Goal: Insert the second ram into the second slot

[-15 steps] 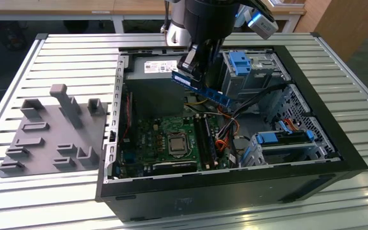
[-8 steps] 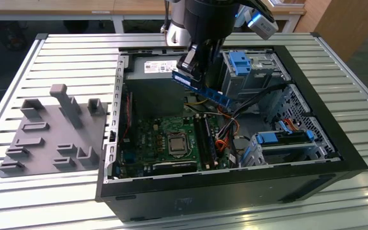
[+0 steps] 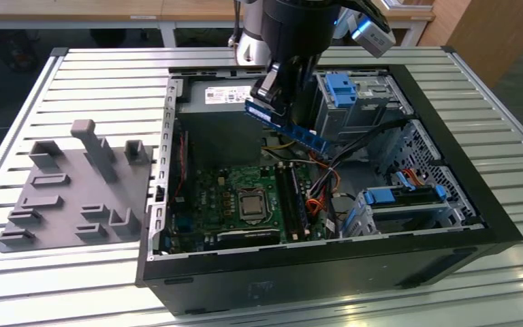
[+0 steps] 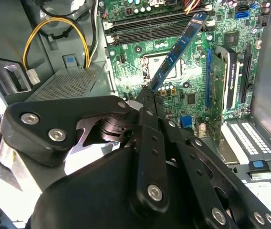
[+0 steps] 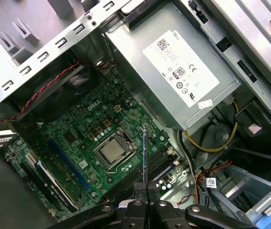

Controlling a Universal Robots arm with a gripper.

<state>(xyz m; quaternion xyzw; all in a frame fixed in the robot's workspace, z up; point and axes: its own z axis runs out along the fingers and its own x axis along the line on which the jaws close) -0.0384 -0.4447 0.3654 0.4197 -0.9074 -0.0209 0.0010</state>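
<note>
Exterior view, starting from its left: the gray fixture tray [image 3: 71,191] lies outside the computer case [image 3: 334,272], well apart from the processor socket [image 3: 250,202]. High above the socket, a little toward the exterior view's right of it, my gripper [image 3: 263,102] is clamped near the middle of the second ram [image 3: 289,126]. The stick hangs tilted in the air, well clear of the board. The memory slots [image 3: 291,197] run just beside the socket on that same side, and the cables [image 3: 329,180] lie farther out from it.

As I judge it, three things could go wrong. I hold the stick near its middle only, so it could pivot in my pinch on meeting a slot. Tilted like this, one corner would land first and jam. The slots sit so close together that a small sideways error would put it in the wrong one.

The exterior view alone gives height and tilt. The first wrist view shows the stick [image 5: 145,152] edge-on as a thin line near the socket [image 5: 111,151], which helps in judging alignment. The second wrist view shows its chip-studded face [image 4: 178,50], with the slots [image 4: 145,28] beyond the socket [image 4: 164,64].
</note>
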